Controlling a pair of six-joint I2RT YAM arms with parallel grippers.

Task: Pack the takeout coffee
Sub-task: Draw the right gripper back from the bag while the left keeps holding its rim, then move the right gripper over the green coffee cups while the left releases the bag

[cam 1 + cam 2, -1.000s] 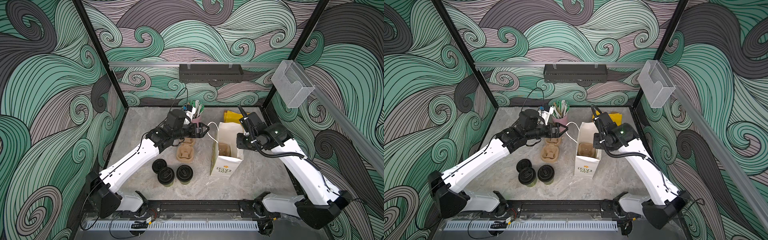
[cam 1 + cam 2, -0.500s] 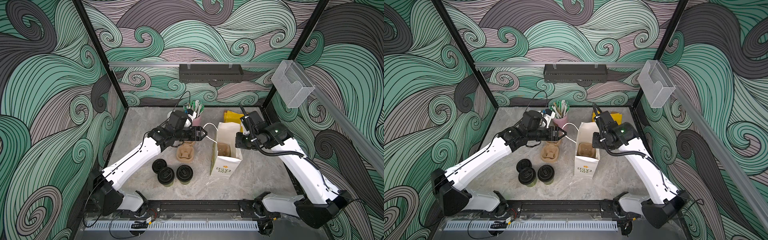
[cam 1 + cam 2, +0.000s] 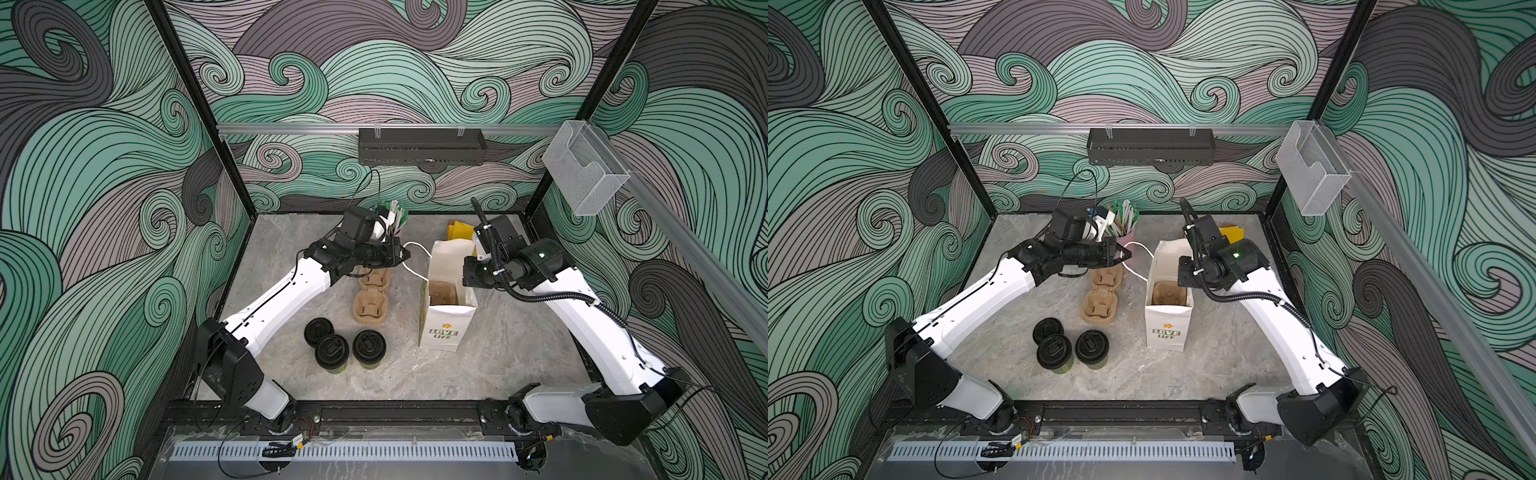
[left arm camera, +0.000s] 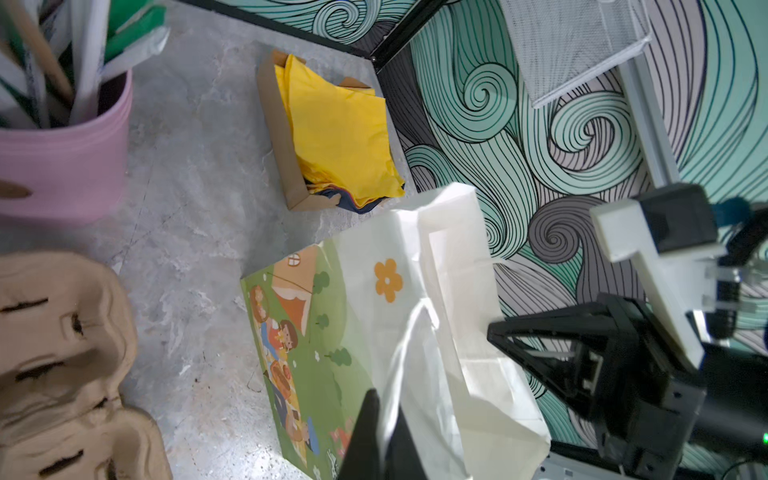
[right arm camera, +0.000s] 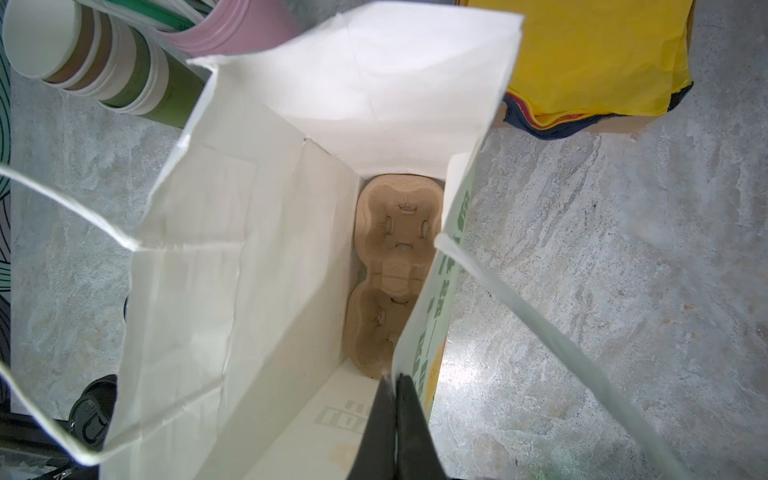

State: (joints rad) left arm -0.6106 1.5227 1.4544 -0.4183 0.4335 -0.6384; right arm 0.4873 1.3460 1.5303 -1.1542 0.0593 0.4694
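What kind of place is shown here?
Probably a robot test booth staged as a coffee counter: patterned walls enclose the tabletop, two robot arms are mounted at its front, and lidded cups wait near a paper bag.

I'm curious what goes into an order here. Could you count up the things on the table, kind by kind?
Black lids: 3
Olive-green cups under lids: 2
Paper bag: 1
Brown pulp carriers: 2, one inside the bag
Pink cup of straws: 1
Box of yellow napkins: 1
Nested stack of spare cups: 1
Total: 11
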